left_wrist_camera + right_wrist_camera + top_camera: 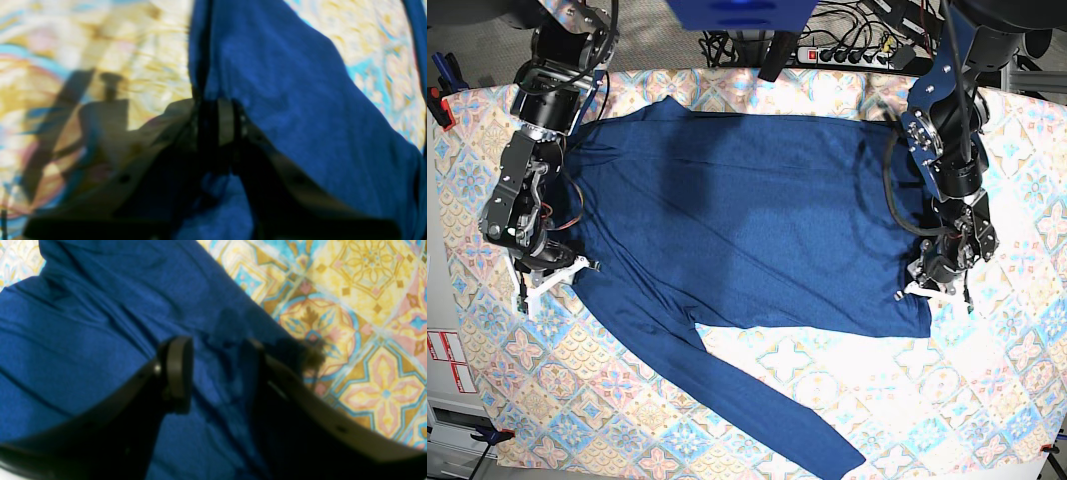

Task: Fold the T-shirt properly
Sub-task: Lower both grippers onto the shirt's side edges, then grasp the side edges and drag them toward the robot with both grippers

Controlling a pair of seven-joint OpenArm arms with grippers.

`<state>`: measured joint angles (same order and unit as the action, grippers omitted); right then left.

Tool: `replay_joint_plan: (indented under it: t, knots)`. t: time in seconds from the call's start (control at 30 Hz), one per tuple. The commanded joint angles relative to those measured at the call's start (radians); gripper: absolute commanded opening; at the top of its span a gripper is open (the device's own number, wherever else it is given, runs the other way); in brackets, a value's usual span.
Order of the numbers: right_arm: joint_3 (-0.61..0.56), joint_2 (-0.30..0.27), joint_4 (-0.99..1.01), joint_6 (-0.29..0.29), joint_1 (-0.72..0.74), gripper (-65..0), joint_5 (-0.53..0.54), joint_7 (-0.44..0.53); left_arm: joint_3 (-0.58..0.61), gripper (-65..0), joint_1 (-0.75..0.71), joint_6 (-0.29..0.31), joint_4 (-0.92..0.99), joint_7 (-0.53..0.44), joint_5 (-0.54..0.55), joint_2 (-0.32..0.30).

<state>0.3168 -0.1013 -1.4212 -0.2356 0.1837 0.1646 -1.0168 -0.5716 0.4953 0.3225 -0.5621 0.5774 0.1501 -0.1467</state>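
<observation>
The large dark navy-blue long-sleeved T-shirt of soft knit fabric (747,220) is being shown spread flat across the patterned tile-print tablecloth (987,400) in the base view; one sleeve is being seen trailing diagonally toward the near edge of the table; the two arms are being seen at opposite side edges of the garment, well apart.

The left gripper (217,116) is being shown only coarsely in the base view, at the shirt's edge on that view's right; in the left wrist view its jaws are being seen drawn together with a ridge of the blue fabric pinched between them, the cloth rising away from the tips; this view is blurred; the arm's shadow is being cast on the tablecloth beside it.

The right gripper (215,363) is being seen in the right wrist view with its jaws standing apart, the fabric lying creased beneath and between them; the edge of the shirt is being seen just beside one finger (178,370); nothing is being grasped there; in the base view this spacing is too small to be resolved.
</observation>
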Motion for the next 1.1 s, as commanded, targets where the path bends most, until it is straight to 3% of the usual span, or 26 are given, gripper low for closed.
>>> replay_joint_plan:
  t: [0.0,0.17,0.4,0.6,0.73,0.87,1.07]
  knots:
    - [0.000,-0.013,-0.010,-0.005,0.024,-41.3,0.011,0.019,0.003,-59.6,-0.002,0.005,-0.002,0.051,-0.007,0.002]
    - [-0.005,-0.048,0.050,-0.005,0.026,-41.3,0.011,0.020,0.003,-65.0,-0.083,0.011,-0.166,0.072,-0.005,0.006]
    - [-0.143,-0.107,0.147,-0.005,0.090,-41.0,0.010,0.088,0.003,-65.0,-0.172,0.010,-0.347,0.102,-0.004,0.026]
    - [-0.193,-0.125,0.357,-0.006,0.195,-35.1,0.010,0.149,0.003,-65.0,-0.248,0.010,-0.454,0.102,-0.002,0.026]
    - [-0.232,-0.143,0.518,-0.006,0.267,-34.4,0.010,0.235,0.003,-65.0,-0.291,0.010,-0.523,0.102,-0.001,0.026]
    - [-0.342,-0.189,0.644,-0.006,0.322,-34.4,0.010,0.347,0.003,-65.0,-0.321,0.010,-0.565,0.103,0.003,0.028]
    - [-0.434,-0.217,0.827,-0.012,0.380,-34.3,0.010,0.496,0.003,-65.0,-0.350,0.010,-0.565,0.103,0.087,0.023]
